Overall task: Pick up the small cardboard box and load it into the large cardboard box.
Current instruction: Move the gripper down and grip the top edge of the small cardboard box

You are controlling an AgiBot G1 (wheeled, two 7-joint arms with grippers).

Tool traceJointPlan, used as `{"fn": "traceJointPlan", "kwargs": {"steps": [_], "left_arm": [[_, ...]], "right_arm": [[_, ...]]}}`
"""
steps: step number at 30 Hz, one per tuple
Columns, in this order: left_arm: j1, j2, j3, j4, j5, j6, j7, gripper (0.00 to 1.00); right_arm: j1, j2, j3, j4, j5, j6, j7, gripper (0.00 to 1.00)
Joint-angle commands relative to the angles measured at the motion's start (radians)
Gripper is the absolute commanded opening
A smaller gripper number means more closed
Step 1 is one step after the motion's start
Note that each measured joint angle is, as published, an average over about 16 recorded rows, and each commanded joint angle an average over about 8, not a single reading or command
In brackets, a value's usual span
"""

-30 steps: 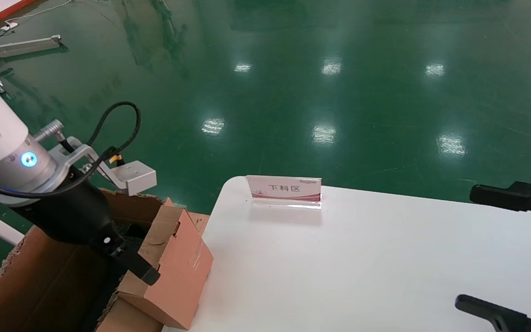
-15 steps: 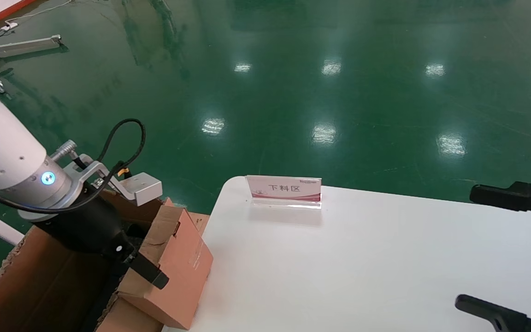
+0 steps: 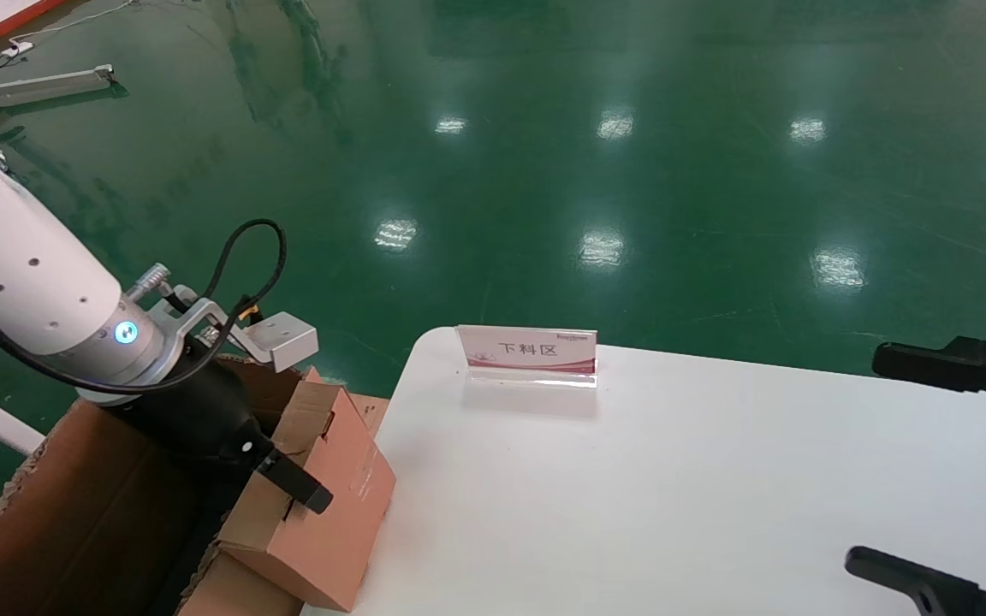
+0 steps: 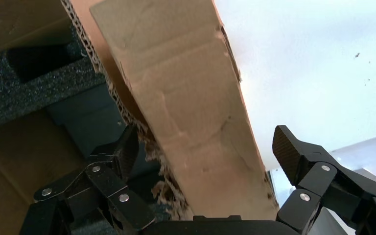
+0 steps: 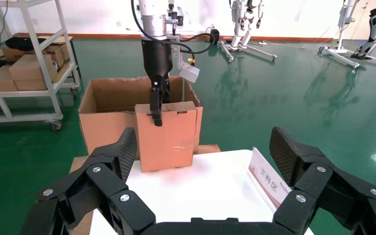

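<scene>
The left gripper, a black claw on a white arm, is reaching over the small orange-brown cardboard box, and its fingers are standing open on both sides of the box's top edge without squeezing it. The small box is standing up on its edge, tipped a little, right at the corner of the white worktop, and it is leaning against the torn wall of the large brown cardboard box. I think it is sitting there because that is the last spot before it goes over the wall and down inside. The big box is waiting low beside the worktop, so a box can drop into it. Black foam is lying in its dark inside, maybe to keep things soft. The right gripper is parked over the far side of the worktop, with its fingers spread wide and holding nothing. A small clear sign stand with a pink card is standing at the back of the worktop. Counting: one small box, one large box, one sign, two grippers.
</scene>
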Motion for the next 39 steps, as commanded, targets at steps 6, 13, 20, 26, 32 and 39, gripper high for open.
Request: {"fn": "traceJointPlan", "kwargs": {"steps": [6,13,20,26,32,39], "left_arm": [[0.027,0.004,-0.002,0.018,0.003,-0.034,0.014,0.62],[0.038,0.005,-0.002,0.025,0.003,-0.046,0.02,0.0],[0.043,0.005,-0.002,0.028,0.003,-0.051,0.022,0.0],[0.045,0.005,-0.002,0.029,0.003,-0.053,0.023,0.0],[0.045,0.005,-0.003,0.029,0.003,-0.053,0.023,0.0],[0.045,0.005,-0.003,0.029,0.003,-0.053,0.023,0.0]], "right_arm": [[0.0,0.0,0.0,0.0,0.0,0.0,0.0,1.0],[0.0,0.0,0.0,0.0,0.0,0.0,0.0,0.79],[0.0,0.0,0.0,0.0,0.0,0.0,0.0,0.0],[0.0,0.0,0.0,0.0,0.0,0.0,0.0,0.0],[0.0,0.0,0.0,0.0,0.0,0.0,0.0,0.0],[0.0,0.0,0.0,0.0,0.0,0.0,0.0,0.0]]}}
